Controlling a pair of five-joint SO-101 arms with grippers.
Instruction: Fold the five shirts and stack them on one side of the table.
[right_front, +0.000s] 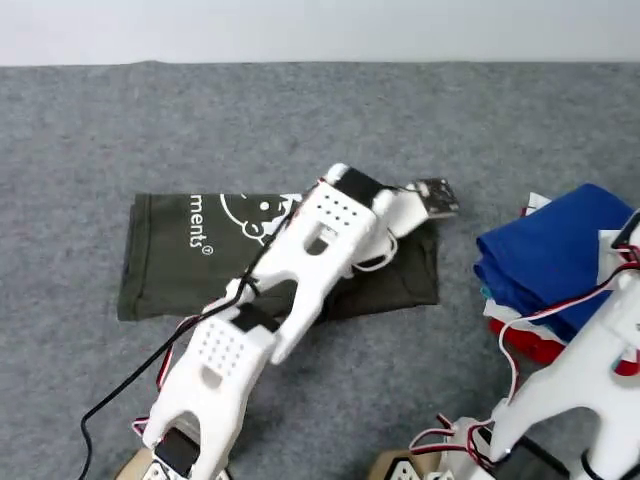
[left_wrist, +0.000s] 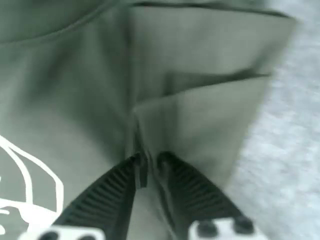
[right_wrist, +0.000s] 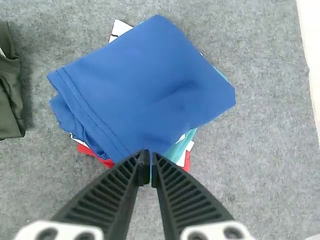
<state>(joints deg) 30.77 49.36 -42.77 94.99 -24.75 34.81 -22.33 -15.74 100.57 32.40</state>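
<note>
A dark green shirt (right_front: 190, 260) with a white print lies partly folded on the grey table (right_front: 330, 110), left of centre. My left arm (right_front: 330, 230) stretches over its right half. In the left wrist view, my left gripper (left_wrist: 149, 167) is slightly open over the green shirt (left_wrist: 200, 100). At the table's right side sits a stack of folded shirts with a blue shirt (right_front: 550, 255) on top and a red shirt (right_front: 525, 340) beneath. My right gripper (right_wrist: 150, 162) hangs shut above the near edge of the blue shirt (right_wrist: 145, 95), holding nothing.
Teal (right_wrist: 176, 149) and white (right_wrist: 120, 27) shirt edges peek out from under the blue one. A black cable (right_front: 130, 385) trails from the left arm's base across the near table. Bare grey table lies behind the green shirt.
</note>
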